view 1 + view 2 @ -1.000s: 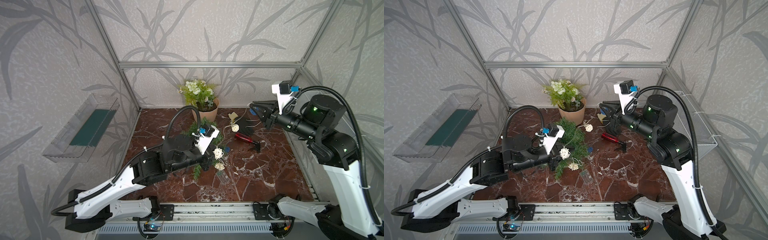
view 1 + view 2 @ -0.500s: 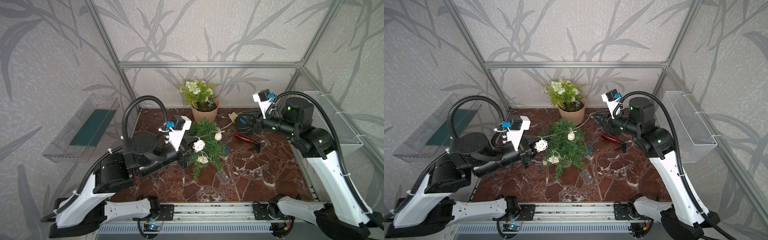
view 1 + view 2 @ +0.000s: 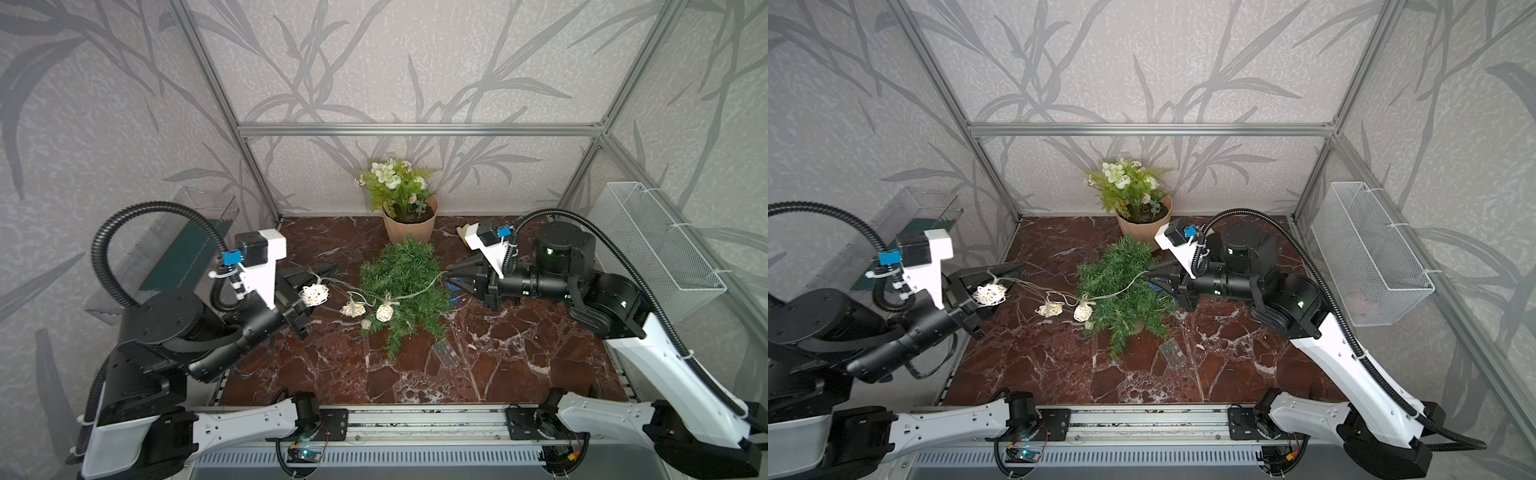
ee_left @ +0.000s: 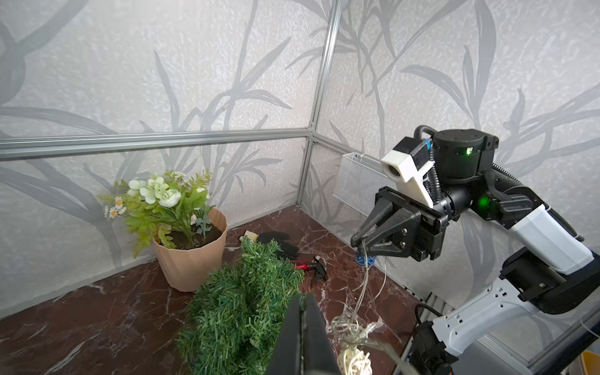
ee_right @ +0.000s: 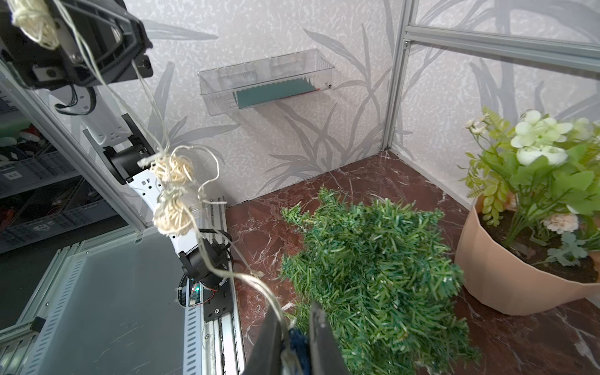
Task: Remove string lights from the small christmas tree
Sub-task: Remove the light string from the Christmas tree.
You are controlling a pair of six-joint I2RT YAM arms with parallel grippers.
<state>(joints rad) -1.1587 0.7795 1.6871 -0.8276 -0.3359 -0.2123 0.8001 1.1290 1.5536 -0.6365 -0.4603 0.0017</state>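
The left gripper (image 3: 328, 270) and the right gripper (image 3: 451, 275) both pinch the string lights (image 3: 384, 312) tight, across the small christmas tree (image 3: 405, 274). The pot (image 3: 409, 230) holds a flower plant (image 3: 397, 187).

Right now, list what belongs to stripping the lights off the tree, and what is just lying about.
In the job: left gripper and right gripper, both shut on the string lights; their battery box; small christmas tree.

Lying about: potted plant, red-handled tool, black glove, wire basket, wall tray.
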